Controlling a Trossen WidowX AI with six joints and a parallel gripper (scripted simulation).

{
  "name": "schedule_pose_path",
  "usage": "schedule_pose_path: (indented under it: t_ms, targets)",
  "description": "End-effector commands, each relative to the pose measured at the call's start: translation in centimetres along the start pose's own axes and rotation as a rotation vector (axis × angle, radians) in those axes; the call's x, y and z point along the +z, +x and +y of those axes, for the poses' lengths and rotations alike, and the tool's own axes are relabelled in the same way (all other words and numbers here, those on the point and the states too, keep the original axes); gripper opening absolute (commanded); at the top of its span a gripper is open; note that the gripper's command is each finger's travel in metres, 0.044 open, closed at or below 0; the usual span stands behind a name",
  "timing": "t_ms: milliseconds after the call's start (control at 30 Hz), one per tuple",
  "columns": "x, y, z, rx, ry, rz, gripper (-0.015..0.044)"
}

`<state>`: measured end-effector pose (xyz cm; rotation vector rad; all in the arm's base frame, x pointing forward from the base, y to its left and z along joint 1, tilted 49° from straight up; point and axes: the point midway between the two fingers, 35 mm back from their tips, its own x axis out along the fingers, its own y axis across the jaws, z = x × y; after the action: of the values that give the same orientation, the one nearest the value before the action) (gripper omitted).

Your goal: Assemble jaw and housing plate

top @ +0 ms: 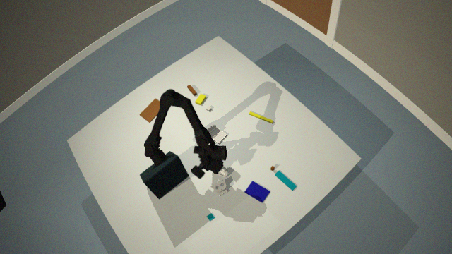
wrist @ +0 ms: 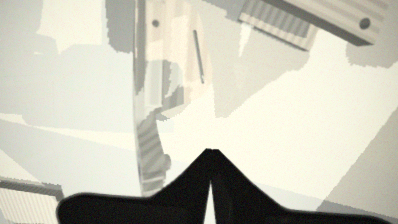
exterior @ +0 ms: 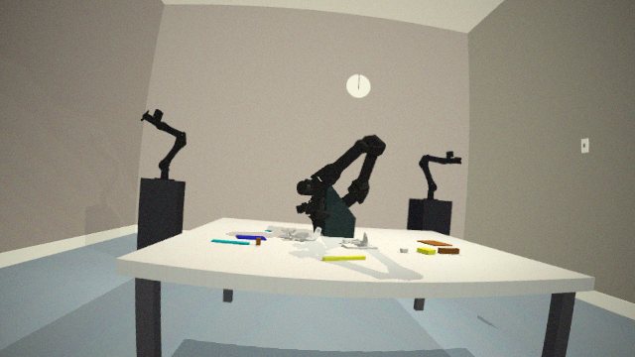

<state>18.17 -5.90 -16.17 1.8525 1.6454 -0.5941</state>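
My gripper [wrist: 211,154] is shut, its black fingertips together with nothing seen between them. A loose pale jaw [top: 223,172] [exterior: 317,231] [wrist: 175,30] lies ahead and to the left of the fingertips in the wrist view, its toothed end nearest them. Whether the fingers touch it is unclear. The pale base assembly [top: 219,190] [exterior: 293,235] [wrist: 345,17] is at the upper right of the wrist view; its pins and mounted jaw are hard to make out. Another pale part [top: 221,136] [exterior: 372,247] [wrist: 27,202], seemingly the housing plate, lies apart from them, at the lower left of the wrist view.
A blue block [top: 257,191] [exterior: 250,237] and a teal bar [top: 285,180] [exterior: 230,242] lie beyond the base. A small teal block [top: 210,216] lies near it. A yellow bar [top: 261,117] [exterior: 343,258] and a yellow block [top: 200,99] [exterior: 426,251] lie farther off.
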Motion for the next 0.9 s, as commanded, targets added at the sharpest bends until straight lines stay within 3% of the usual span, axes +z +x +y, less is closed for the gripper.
schedule_pose_path:
  t_ms: [0,867]
  targets:
    - [-0.3,0.3,-0.2,0.0,0.01,0.008,0.0]
    - [0.0,0.2,3.4,0.001,0.01,0.007,0.0]
